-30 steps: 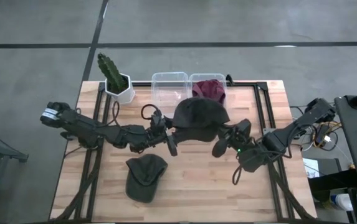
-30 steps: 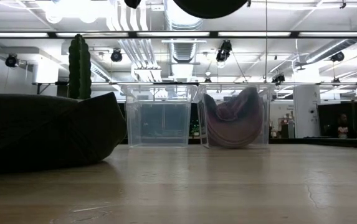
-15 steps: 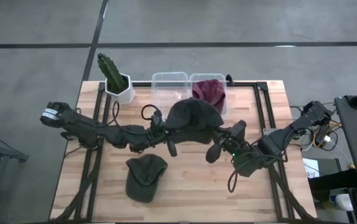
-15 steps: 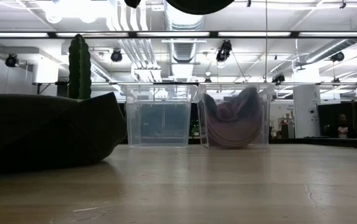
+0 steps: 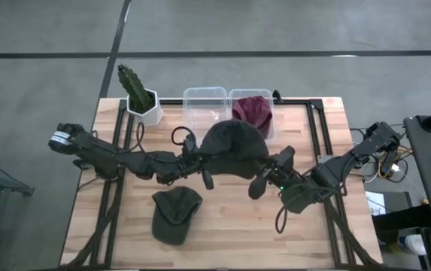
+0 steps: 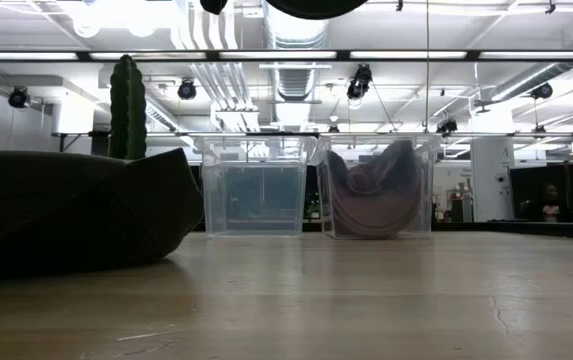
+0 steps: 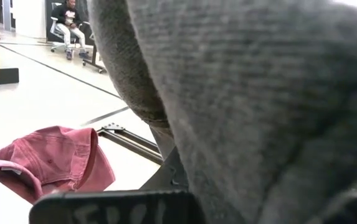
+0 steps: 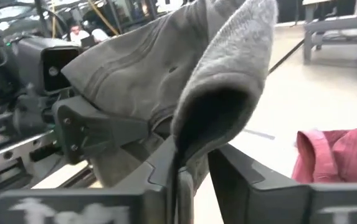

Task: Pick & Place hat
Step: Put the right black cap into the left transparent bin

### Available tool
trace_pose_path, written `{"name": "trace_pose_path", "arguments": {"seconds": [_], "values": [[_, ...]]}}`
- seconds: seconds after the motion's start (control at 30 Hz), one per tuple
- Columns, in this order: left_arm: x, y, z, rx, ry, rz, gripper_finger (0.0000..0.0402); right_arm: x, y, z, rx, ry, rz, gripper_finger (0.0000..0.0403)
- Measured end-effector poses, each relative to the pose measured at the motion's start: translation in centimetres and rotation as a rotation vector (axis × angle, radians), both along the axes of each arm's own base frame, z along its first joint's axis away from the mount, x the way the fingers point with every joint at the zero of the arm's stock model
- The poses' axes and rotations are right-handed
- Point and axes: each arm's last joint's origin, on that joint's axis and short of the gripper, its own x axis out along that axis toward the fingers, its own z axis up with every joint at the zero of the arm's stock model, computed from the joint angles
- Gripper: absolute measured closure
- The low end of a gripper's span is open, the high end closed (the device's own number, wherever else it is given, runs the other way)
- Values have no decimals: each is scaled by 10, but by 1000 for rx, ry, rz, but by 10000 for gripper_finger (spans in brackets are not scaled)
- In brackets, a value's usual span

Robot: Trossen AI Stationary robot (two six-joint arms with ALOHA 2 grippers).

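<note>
A dark grey hat hangs in the air over the middle of the table, between my two grippers. Its underside shows at the top of the low view. My left gripper is at the hat's left side, shut on it. My right gripper is at its right side, with a fold of the hat between its fingers. A second hat, dark green, lies flat on the table's near left part. My left gripper reaches level from the table's left to the hat's left edge. The grey cloth fills its wrist view and hides where the fingers meet it. The hat is lifted clear. My right gripper has a folded-over piece of the hat's knit edge between its two fingers, coming level from the table's right. The hat rises beyond the fingers, clear of the table.
Two clear bins stand at the far edge; the left one shows nothing inside, and the right one holds a maroon hat. A cactus in a white pot stands far left. A person sits in the room beyond.
My right gripper has carried the grey hat a little toward the table's left. The hat stays lifted clear of the table.
</note>
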Motion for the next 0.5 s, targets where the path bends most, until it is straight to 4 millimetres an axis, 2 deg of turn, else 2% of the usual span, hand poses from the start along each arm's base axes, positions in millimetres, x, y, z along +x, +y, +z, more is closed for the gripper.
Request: {"name": "trace_pose_path", "arguments": {"seconds": [0.23, 0.5], "values": [[0, 1, 0, -26, -10, 34, 389, -7, -4, -1, 33, 82, 90, 264], [-10, 13, 9, 14, -4, 231, 389, -35, -19, 10, 148, 152, 204, 221]]}}
